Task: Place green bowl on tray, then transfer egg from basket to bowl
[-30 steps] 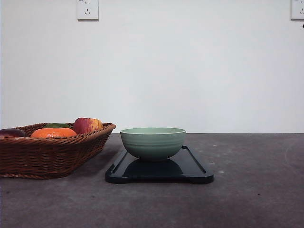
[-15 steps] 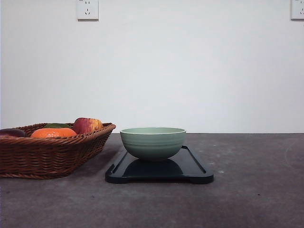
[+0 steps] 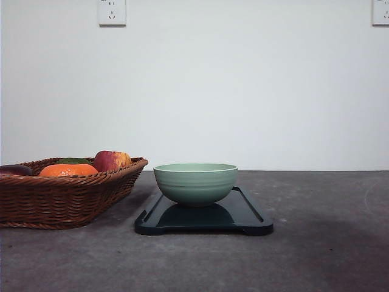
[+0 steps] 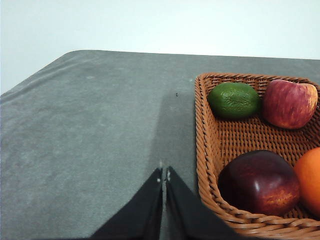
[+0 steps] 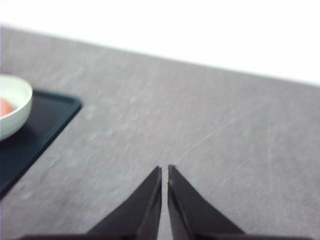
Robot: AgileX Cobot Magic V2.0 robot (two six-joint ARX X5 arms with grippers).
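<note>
With both the left gripper (image 4: 163,175) and right gripper (image 5: 165,170) pinched empty, the egg (image 5: 4,107) already in the bowl (image 3: 195,182) beside the right one risks jostling only if that arm swings across.

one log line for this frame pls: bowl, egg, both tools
green bowl: on tray | egg: reddish thing in bowl, likely it | basket: fruit only | left tool: shut, empty | right tool: shut, empty
</note>
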